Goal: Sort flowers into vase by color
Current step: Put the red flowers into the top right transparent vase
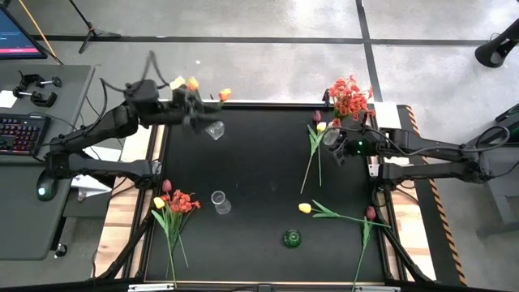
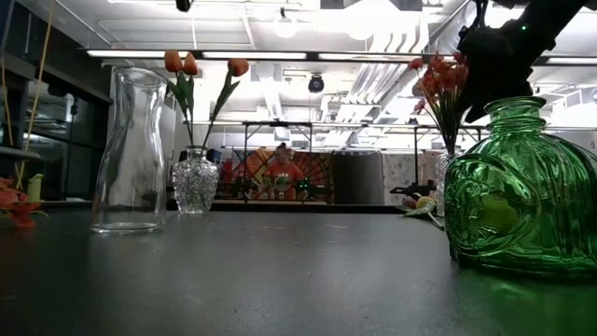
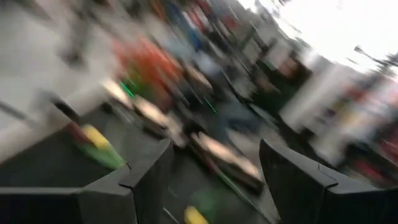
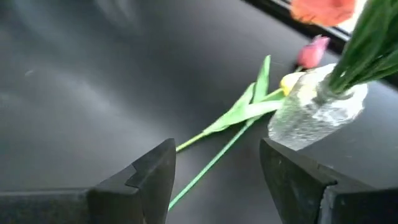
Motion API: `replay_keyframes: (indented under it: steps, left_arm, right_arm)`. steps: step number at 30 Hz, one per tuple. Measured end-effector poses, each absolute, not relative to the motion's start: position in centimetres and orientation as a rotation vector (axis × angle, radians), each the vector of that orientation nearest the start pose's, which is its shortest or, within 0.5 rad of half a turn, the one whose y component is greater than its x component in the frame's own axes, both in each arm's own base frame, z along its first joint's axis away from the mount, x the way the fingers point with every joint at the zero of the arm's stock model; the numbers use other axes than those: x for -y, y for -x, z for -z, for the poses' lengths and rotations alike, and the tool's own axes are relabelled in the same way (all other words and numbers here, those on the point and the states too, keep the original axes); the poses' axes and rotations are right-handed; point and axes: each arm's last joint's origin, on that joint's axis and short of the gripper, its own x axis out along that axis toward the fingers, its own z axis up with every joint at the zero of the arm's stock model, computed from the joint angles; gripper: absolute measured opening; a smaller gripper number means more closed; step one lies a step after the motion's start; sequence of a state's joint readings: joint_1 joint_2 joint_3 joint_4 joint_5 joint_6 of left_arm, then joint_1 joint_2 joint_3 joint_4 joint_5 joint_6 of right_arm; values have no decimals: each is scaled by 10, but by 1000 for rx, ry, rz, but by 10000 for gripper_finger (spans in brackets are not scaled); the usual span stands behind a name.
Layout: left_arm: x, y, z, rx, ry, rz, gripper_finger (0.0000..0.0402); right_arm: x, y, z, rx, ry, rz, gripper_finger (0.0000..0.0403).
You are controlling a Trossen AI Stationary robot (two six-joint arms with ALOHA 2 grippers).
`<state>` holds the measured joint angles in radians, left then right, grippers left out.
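A small cut-glass vase at the far left holds orange tulips. My left gripper is open and empty just beside it. A second glass vase at the far right holds red-orange sprays. My right gripper is open and empty next to this vase, above the table. A pink tulip and a yellow tulip lie on the table by that vase, their stems running toward the near edge.
An empty glass carafe stands mid-table and a green glass vase stands near the front. A yellow tulip and a pink tulip lie at the near right. A bunch of flowers lies at the near left.
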<state>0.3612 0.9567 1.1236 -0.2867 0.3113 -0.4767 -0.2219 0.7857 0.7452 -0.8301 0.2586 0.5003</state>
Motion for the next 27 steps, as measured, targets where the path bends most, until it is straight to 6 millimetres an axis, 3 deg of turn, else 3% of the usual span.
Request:
replay_keyframes:
  steps: [5, 13, 20, 27]
  left_arm:
    - [-34, -200, -385, -370, 653, 140, 230]
    - [-1, -225, -349, -678, 624, 243, 230]
    - [20, -254, -325, -814, 733, 209, 230]
    - [81, -269, -294, -1056, 962, 112, 230]
  right_arm:
    - [31, -138, -274, -668, -528, 581, 222]
    - [14, -136, -278, -632, -714, 463, 222]
    - [-7, -139, -279, -663, -746, 311, 222]
    - [-35, -136, -279, -712, -625, 106, 222]
